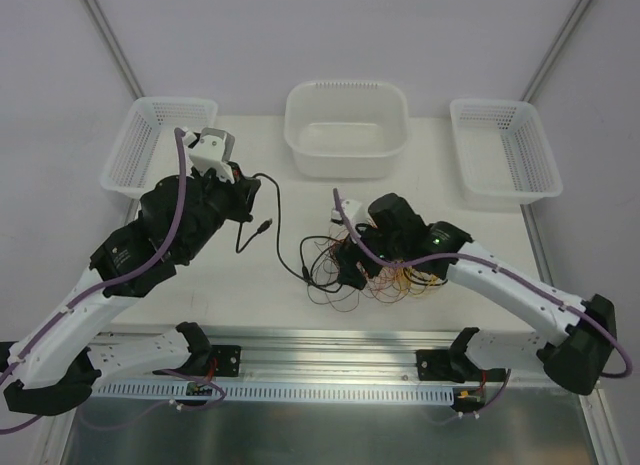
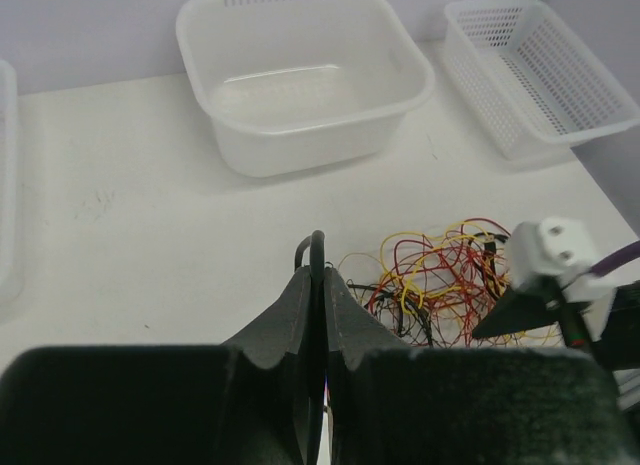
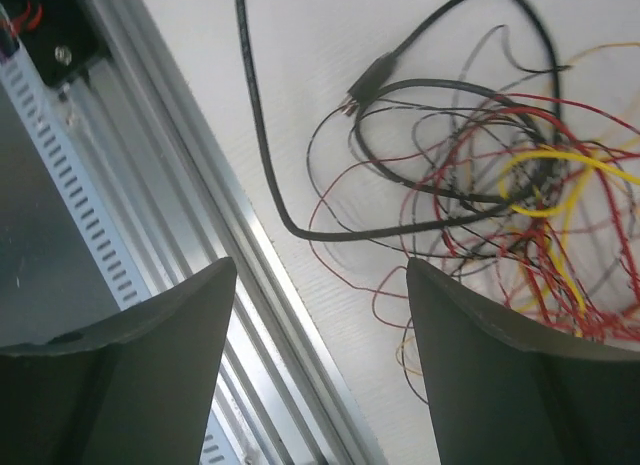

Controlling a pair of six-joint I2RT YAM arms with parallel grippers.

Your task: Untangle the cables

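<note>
left gripper: I am clamping fully shut on black cable, holding it off to the left, probably to draw it clear | right gripper: I am hovering wide open, empty, over tangle lying near front edge of table, likely to pin it

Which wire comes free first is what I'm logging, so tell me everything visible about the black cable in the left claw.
The black cable is thin, round and rubbery-looking. The left claw is shut on a loop of it. One short run ends in a small plug near the claw; the other arcs over the white table into the tangle of red and yellow wires.
</note>
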